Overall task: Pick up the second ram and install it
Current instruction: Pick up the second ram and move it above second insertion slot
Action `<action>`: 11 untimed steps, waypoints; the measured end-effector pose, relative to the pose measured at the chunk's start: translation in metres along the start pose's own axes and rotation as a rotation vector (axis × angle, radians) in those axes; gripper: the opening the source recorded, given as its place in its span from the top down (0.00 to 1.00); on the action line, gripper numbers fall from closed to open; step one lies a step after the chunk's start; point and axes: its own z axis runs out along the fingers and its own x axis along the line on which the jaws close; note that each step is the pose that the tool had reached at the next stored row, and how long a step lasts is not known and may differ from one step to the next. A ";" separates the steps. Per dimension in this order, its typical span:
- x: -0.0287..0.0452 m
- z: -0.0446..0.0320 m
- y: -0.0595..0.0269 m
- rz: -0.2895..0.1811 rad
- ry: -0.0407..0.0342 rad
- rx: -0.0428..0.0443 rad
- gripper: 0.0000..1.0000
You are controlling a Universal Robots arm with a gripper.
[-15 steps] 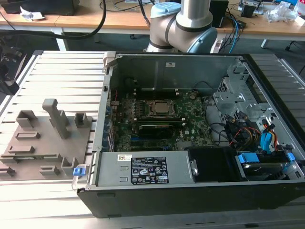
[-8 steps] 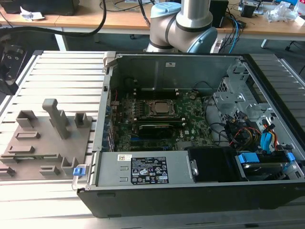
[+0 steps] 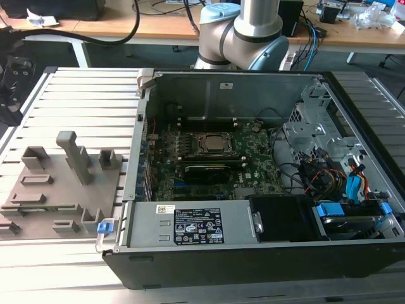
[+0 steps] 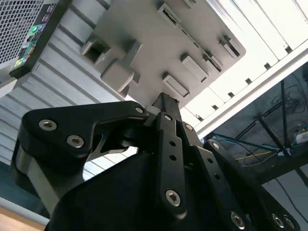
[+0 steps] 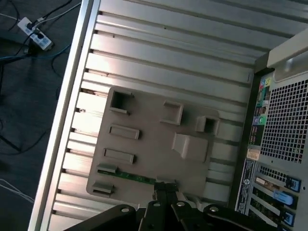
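Gripper [image 5: 166,188]: black fingers drawn together at the tips, with nothing seen between them. In the second wrist view [image 4: 163,100] the two linkages meet in one narrow point. It hangs above the fixture plate, clear of its surface.

Second ram [image 5: 127,176]: thin green stick standing on its long edge along one edge of the fixture plate, between two low slot blocks. In the first wrist view the gripper's tips line up with the end of the stick, but are high above it. They do not touch it.

Fixture plate [image 5: 154,159]: grey slab with several raised slot blocks [image 5: 124,131]. It lies on the table at the exterior view's left [image 3: 60,190], just beside the computer case. The second wrist view shows its blocks from a slant [image 4: 144,29].

Tall block [image 3: 74,155]: grey upright post on the plate, higher than the rest.

Table [image 3: 88,95]: ribbed pale metal slats under both plate and case.

Computer case [image 3: 253,269]: black tower on its side, its inside showing, filling the centre and right of the exterior view. Its meshed rear panel faces the plate [image 5: 284,120].

Motherboard [image 3: 253,171]: green, flat on the case floor.

Processor socket [image 3: 212,144]: square metal frame near the board's middle.

Power supply [image 3: 190,225]: grey box with a label, along the case's near wall.

Blue clip [image 3: 105,226]: small, at the case's lower left corner, beside the plate.

Arm [image 3: 243,31]: grey and pale blue joints at top centre, behind the case.

Power strip [image 5: 36,34]: white, on the dark floor beyond the table edge.
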 end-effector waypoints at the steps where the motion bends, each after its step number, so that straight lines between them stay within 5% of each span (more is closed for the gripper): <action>1: 0.0000 0.0000 0.0000 -0.019 0.0008 -0.0005 0.89; 5: 0.0000 0.0000 0.0000 -0.131 0.0058 -0.0030 0.89; 11: 0.0000 0.0000 0.0000 -0.229 0.0102 -0.0054 0.89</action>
